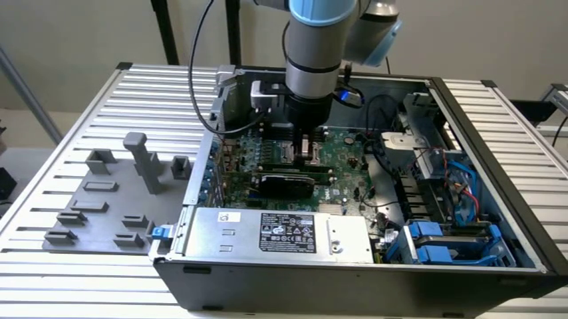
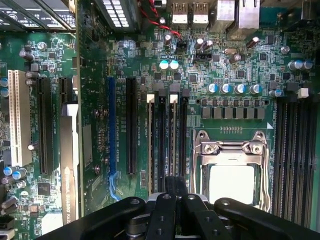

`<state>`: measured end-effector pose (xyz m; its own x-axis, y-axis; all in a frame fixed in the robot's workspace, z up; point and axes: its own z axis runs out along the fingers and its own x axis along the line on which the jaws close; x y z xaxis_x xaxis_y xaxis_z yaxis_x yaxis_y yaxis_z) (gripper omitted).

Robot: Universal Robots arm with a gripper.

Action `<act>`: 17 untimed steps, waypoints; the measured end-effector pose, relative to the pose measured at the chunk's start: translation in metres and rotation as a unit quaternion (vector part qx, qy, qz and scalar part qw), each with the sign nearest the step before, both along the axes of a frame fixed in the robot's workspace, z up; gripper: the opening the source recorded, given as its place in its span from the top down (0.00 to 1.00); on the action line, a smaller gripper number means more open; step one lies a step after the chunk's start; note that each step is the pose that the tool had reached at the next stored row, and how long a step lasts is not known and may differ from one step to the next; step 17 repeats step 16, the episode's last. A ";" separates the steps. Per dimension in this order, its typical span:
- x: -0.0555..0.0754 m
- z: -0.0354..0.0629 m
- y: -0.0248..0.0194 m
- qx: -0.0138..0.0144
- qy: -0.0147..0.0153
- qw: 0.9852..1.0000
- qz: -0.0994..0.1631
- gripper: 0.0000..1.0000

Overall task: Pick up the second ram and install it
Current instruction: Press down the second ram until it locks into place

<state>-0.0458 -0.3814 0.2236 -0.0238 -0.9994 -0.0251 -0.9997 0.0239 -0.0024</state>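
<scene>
Ribbed metal table point(image 1: 106, 86) beneath an open computer case point(image 1: 355, 279), grey fixture blocks point(image 1: 116, 193) at nine o'clock from it. Gripper point(image 1: 306, 156) clenched, low over the motherboard's black memory slots point(image 2: 167, 140), close to the processor socket point(image 2: 231, 175). Second ram: not pinched between the closed fingers point(image 2: 162, 210); cannot tell whether seated below.
</scene>
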 end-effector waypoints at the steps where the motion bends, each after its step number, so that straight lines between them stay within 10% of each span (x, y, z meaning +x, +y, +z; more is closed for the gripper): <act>1: 0.000 0.0008 -0.0001 0.000 0.000 1.000 0.000 0.89; 7: 0.000 0.0222 0.0004 0.001 0.001 1.000 0.000 0.89; 17: 0.000 0.0224 0.0004 0.001 0.001 1.000 0.000 0.89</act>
